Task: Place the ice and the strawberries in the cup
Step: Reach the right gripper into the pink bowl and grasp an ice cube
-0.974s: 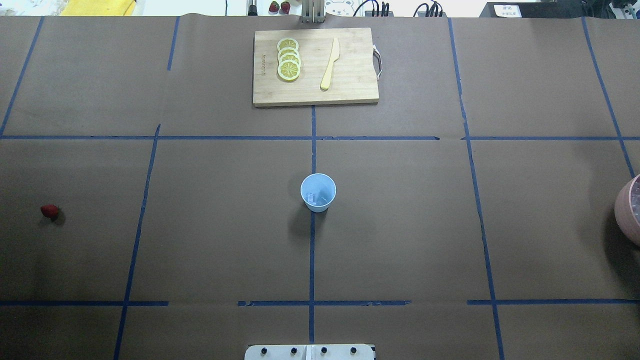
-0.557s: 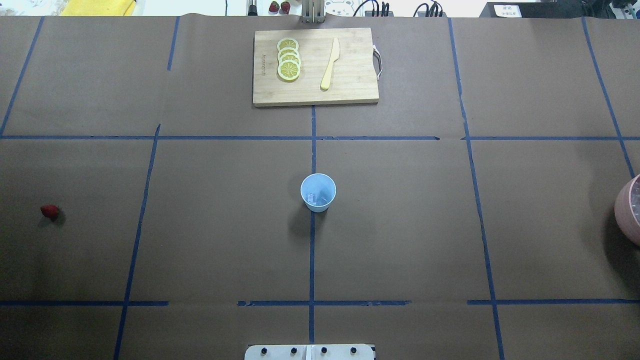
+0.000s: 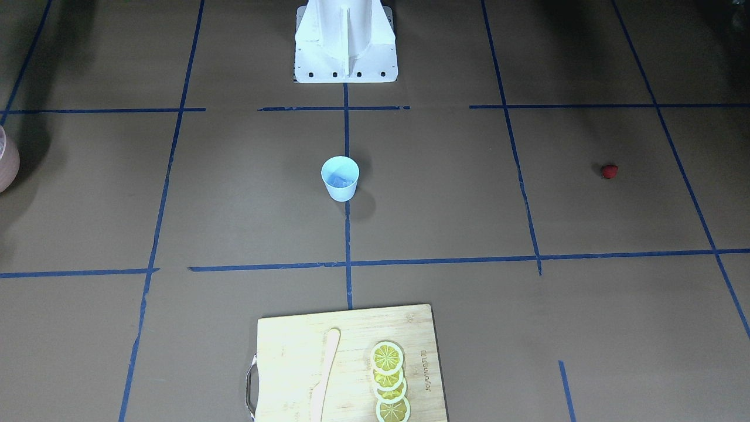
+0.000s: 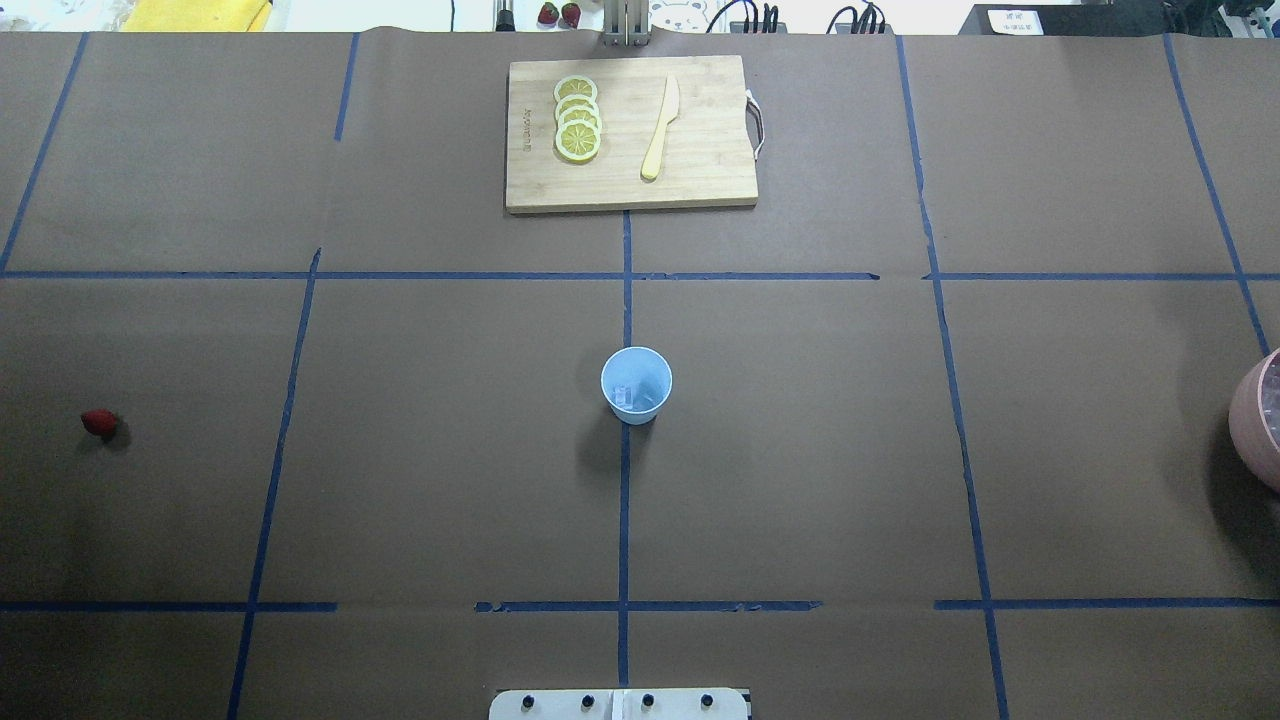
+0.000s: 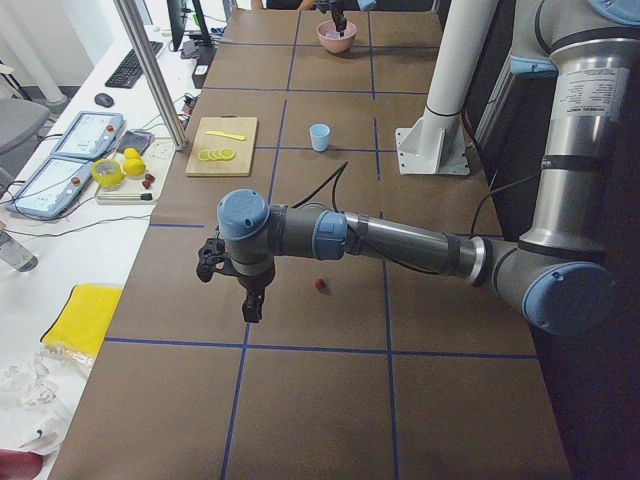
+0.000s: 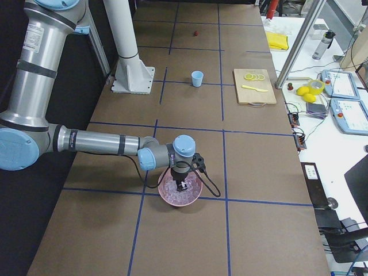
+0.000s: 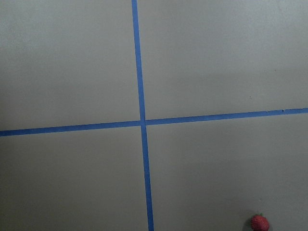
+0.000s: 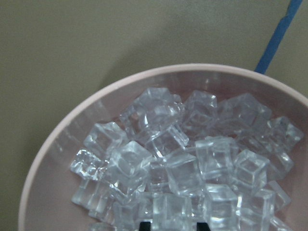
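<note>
The light-blue cup (image 4: 636, 385) stands at the table's centre with an ice lump (image 4: 622, 397) inside; it also shows in the front view (image 3: 340, 179). The strawberry (image 4: 99, 422) lies alone far left on the paper, and shows at the bottom edge of the left wrist view (image 7: 260, 223). My left gripper (image 5: 250, 305) hangs above the table near the strawberry (image 5: 320, 285); I cannot tell whether it is open or shut. My right gripper (image 8: 172, 224) is half open and closing, its dark fingertips (image 8: 144, 224) apart just over the ice (image 8: 183, 163) in the pink bowl (image 8: 53, 144).
The pink bowl (image 4: 1255, 420) sits at the table's far right edge. A wooden cutting board (image 4: 700, 170) with lemon slices (image 4: 577, 120) and a wooden knife (image 4: 660, 128) lies at the back centre. The robot's white base (image 3: 345, 41) stands at the near edge.
</note>
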Robot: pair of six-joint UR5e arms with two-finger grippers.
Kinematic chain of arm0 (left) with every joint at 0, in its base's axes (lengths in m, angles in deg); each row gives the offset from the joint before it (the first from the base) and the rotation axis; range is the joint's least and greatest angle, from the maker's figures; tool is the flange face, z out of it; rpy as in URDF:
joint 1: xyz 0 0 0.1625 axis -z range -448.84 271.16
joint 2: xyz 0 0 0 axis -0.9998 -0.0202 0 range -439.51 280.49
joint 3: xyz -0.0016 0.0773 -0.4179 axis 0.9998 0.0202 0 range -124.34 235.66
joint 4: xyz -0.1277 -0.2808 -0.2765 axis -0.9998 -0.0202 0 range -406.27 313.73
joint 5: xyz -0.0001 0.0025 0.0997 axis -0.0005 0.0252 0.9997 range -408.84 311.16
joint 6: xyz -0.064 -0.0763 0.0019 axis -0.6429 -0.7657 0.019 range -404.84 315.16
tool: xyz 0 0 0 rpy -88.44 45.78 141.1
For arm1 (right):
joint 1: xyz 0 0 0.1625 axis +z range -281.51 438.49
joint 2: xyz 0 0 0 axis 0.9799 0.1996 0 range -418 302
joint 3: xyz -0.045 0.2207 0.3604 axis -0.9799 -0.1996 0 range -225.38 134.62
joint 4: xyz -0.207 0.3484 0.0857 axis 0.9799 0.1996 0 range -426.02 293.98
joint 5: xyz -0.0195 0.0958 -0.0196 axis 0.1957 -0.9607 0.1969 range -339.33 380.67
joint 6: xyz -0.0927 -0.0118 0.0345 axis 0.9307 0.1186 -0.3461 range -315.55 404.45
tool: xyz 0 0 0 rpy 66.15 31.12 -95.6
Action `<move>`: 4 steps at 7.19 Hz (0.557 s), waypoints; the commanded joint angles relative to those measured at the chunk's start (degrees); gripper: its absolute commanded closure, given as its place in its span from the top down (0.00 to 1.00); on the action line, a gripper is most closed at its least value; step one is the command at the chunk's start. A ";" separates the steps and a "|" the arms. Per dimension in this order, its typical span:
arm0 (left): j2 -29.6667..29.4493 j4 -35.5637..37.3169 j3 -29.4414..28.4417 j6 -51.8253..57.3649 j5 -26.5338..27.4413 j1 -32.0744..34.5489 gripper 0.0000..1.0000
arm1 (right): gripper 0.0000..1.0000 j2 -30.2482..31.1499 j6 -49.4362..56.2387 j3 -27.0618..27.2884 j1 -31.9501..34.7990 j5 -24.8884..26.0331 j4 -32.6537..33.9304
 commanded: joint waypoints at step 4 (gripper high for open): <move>0.09 0.00 0.00 0.06 0.00 0.00 1.00 | 0.00 1.39 0.00 4.81 0.17 -0.09 0.68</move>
